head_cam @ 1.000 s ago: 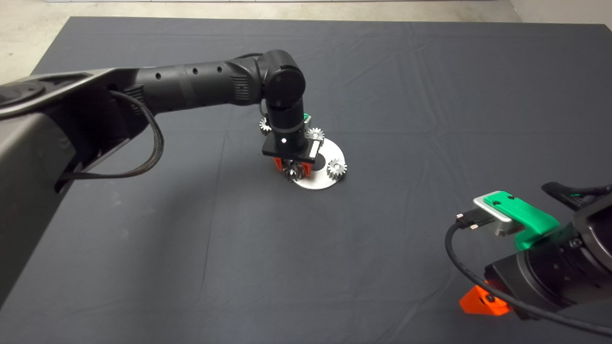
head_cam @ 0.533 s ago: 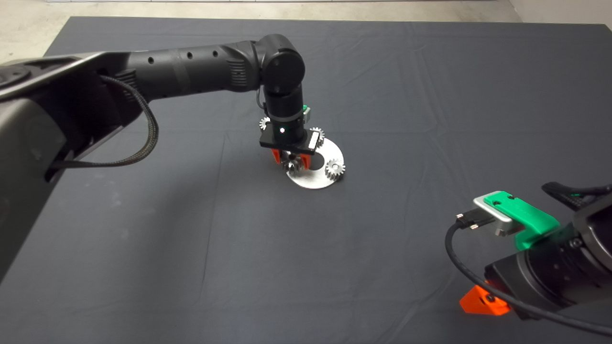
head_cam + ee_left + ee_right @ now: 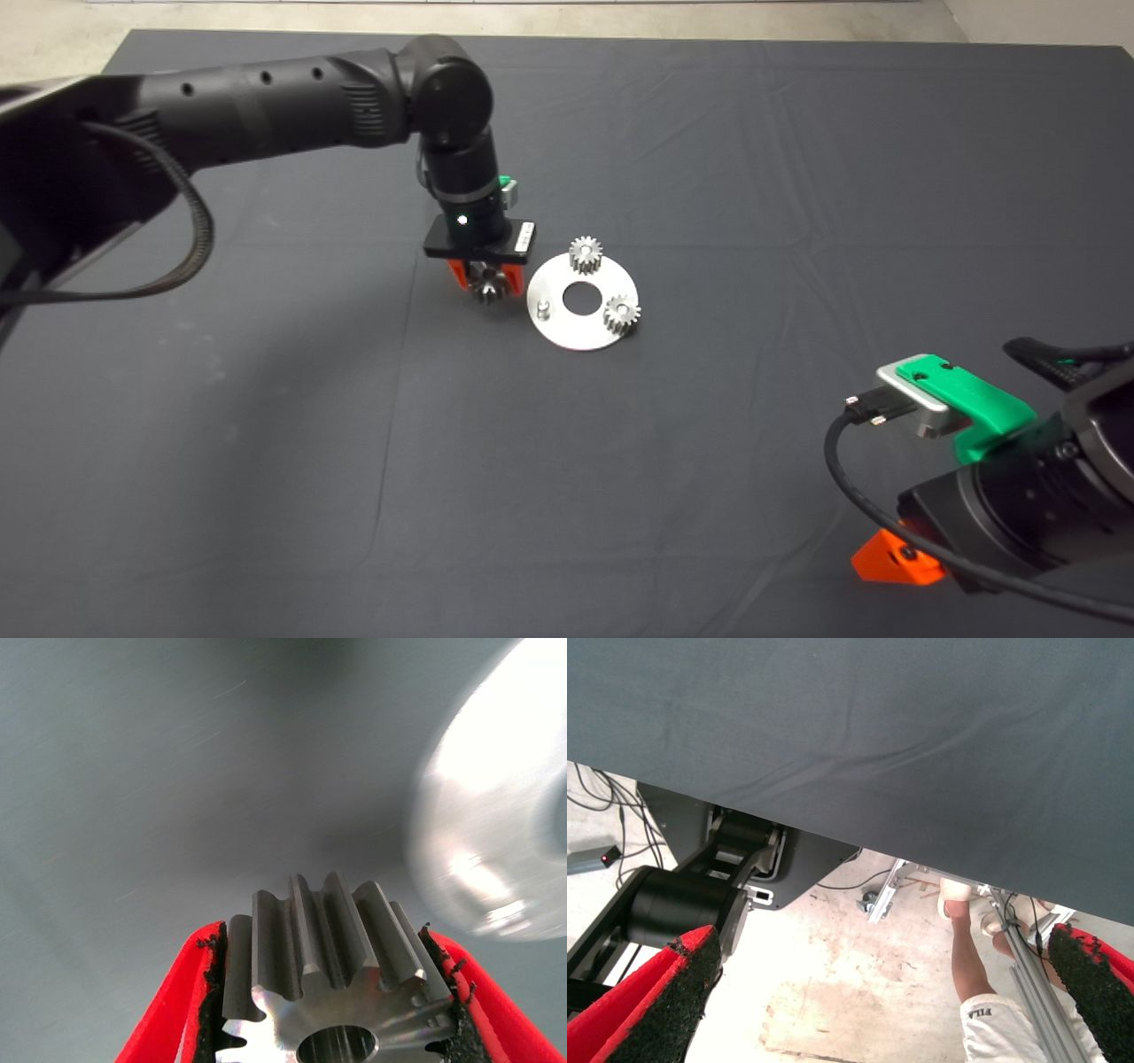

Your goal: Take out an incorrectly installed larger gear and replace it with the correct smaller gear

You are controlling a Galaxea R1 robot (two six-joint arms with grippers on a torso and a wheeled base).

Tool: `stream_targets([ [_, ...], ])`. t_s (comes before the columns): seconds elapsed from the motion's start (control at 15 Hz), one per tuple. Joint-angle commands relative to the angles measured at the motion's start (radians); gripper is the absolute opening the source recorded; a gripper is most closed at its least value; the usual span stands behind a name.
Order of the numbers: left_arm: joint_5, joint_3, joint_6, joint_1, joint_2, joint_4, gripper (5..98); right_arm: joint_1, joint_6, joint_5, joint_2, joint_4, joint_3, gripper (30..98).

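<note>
The larger gear [image 3: 489, 287], shiny with broad pointed teeth, hangs just above the mat left of the round silver plate [image 3: 578, 335]. My left gripper [image 3: 486, 283] is shut on it. In the left wrist view the red fingers [image 3: 182, 1001] clamp the larger gear [image 3: 328, 992] from both sides, and the plate [image 3: 496, 842] is a bright blur beside it. One bare peg [image 3: 544, 307] stands on the plate's left side. The smaller gear meant as the replacement is hidden. My right gripper [image 3: 895, 560] is parked at the lower right, open in its wrist view [image 3: 881, 992].
Two small fine-toothed gears [image 3: 586, 254] [image 3: 622, 314] sit on the plate around its centre hole [image 3: 581, 299]. The right wrist view looks past the mat's edge [image 3: 833, 828] to the floor, a black robot base [image 3: 682, 899] and a person's leg [image 3: 970, 966].
My left gripper lifted the larger gear off the plate and carried it left, clear of the plate. The peg it sat on now shows bare. The right arm stayed still.
</note>
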Motion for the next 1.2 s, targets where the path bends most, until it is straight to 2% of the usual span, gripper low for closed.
stream_targets([
  [0.0, 0.01, 0.121, -0.005, -0.024, -0.076, -0.036, 46.2, 0.014, 0.0, -0.11, -0.003, -0.006, 0.003, 97.7],
  [0.33, 0.004, 0.205, -0.021, -0.015, -0.188, -0.003, 46.2, 0.014, 0.0, -0.11, 0.003, -0.007, 0.003, 97.7],
  [0.53, -0.015, 0.249, -0.035, 0.018, -0.207, 0.044, 46.2, 0.014, -0.001, -0.11, 0.003, -0.007, 0.003, 97.7],
  [0.73, -0.016, 0.287, -0.059, 0.03, -0.207, 0.081, 46.1, 0.014, -0.001, -0.11, 0.001, -0.008, 0.001, 97.7],
  [1.0, -0.066, 0.315, -0.073, 0.034, -0.205, 0.105, 46.1, 0.014, 0.0, -0.11, 0.0, -0.01, 0.001, 97.7],
  [1.13, -0.075, 0.321, -0.075, 0.034, -0.205, 0.111, 46.0, 0.014, -0.001, -0.11, 0.001, -0.009, 0.001, 97.7],
])
